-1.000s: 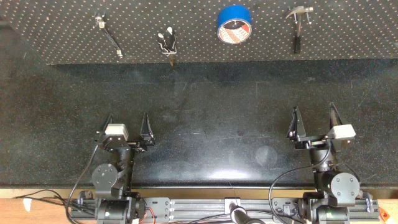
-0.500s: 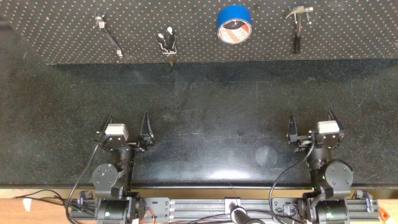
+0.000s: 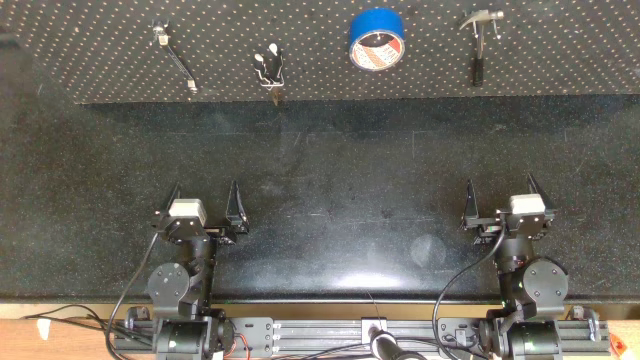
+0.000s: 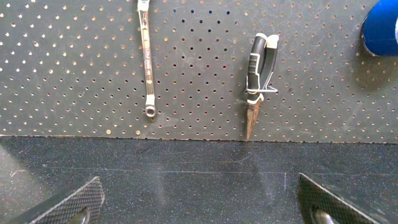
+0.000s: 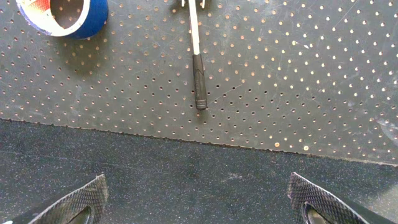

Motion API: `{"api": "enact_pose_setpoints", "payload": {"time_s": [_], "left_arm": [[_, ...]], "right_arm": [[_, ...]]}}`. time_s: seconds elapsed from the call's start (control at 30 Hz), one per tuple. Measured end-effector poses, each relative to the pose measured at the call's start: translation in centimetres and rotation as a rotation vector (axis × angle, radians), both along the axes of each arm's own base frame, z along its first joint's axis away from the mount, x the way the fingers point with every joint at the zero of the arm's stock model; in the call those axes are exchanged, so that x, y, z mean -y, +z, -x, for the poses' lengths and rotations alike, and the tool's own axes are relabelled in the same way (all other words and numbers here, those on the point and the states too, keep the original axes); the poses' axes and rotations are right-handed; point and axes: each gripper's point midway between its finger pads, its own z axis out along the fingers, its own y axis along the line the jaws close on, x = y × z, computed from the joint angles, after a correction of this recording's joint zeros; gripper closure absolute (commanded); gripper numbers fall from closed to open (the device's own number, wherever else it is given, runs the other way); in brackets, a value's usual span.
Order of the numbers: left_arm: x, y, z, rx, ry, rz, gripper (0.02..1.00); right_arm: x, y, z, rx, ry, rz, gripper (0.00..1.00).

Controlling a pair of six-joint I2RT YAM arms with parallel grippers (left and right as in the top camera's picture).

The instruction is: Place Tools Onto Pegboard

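On the pegboard (image 3: 320,75) at the back hang a wrench (image 3: 175,58), pliers (image 3: 270,72), a blue tape roll (image 3: 376,40) and a hammer (image 3: 481,42). The left wrist view shows the wrench (image 4: 145,59), the black-and-white pliers (image 4: 257,78) pointing tip down, and an edge of the tape roll (image 4: 380,28). The tape roll (image 5: 62,15) and the hammer's handle (image 5: 197,59) appear in the right wrist view. My left gripper (image 3: 204,208) is open well above the table at the left near its base, holding nothing. My right gripper (image 3: 500,204) is open at the right near its base, also holding nothing.
The black worktop (image 3: 330,170) stretches between the grippers and the pegboard with nothing lying on it. Cables and the arm bases (image 3: 370,335) run along the front edge.
The right gripper has come down a little and turned slightly. The left arm and the hanging tools have not moved.
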Motion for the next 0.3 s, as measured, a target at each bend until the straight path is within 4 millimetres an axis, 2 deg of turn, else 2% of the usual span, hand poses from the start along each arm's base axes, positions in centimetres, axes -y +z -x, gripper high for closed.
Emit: {"api": "enact_pose_setpoints", "payload": {"time_s": [0.3], "left_arm": [[0.00, 0.00, 0.00, 0.000, 0.000, 0.000, 0.020]], "right_arm": [[0.00, 0.01, 0.00, 0.000, 0.000, 0.000, 0.060]]}}
